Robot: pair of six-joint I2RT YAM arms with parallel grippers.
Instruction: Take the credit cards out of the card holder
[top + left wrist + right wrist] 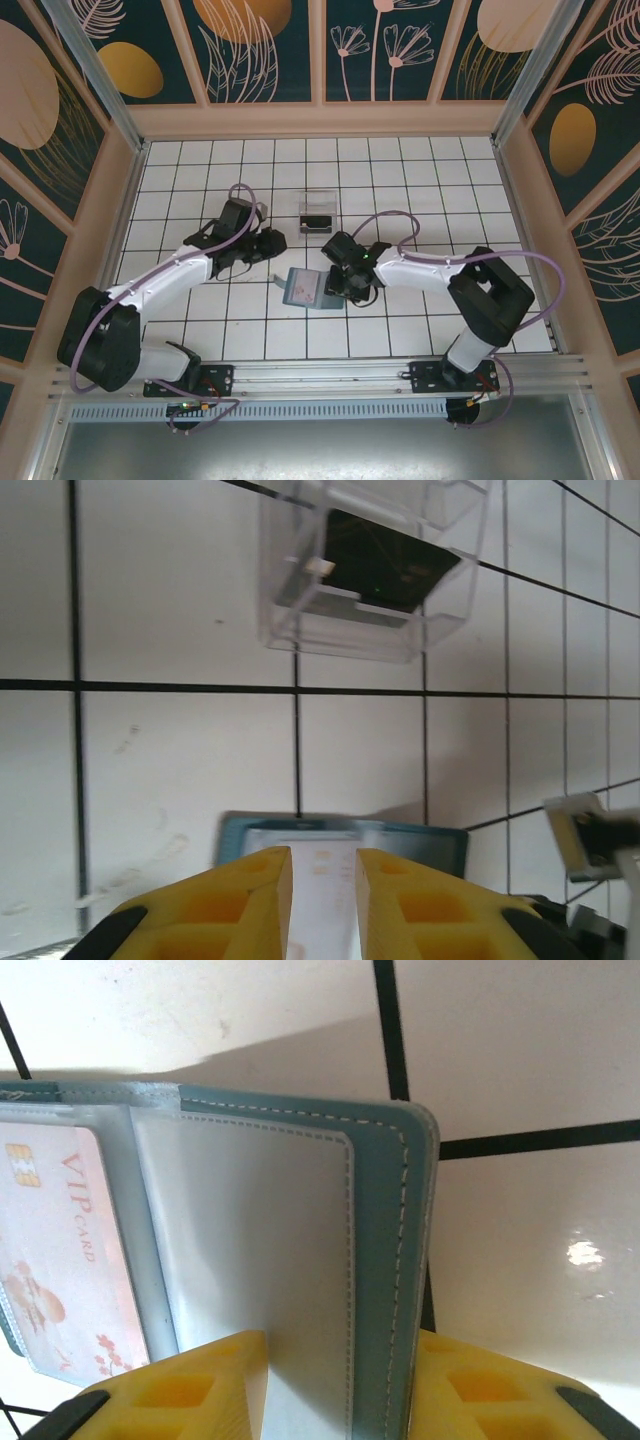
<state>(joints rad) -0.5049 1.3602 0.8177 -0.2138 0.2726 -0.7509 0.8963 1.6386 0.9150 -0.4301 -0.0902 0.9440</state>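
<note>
I see my right fingers (180, 1395) apart on either side of the card holder's edge, my left fingers (245, 895) narrowly apart, I cannot tell their grip.

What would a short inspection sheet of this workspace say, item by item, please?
Surface: white tiled table, faint smudges.
Job's things: card holder lies open, a pink credit card in its sleeve; a dark card lies in the clear tray.
Clutter: nothing seen.
Grippers: right gripper is part open over the holder's edge, clamping nothing; left gripper fingers nearly together, hold unclear.
Cables: lilac cables loop along both arms.
Surroundings: patterned walls, metal rail at near edge.
</note>
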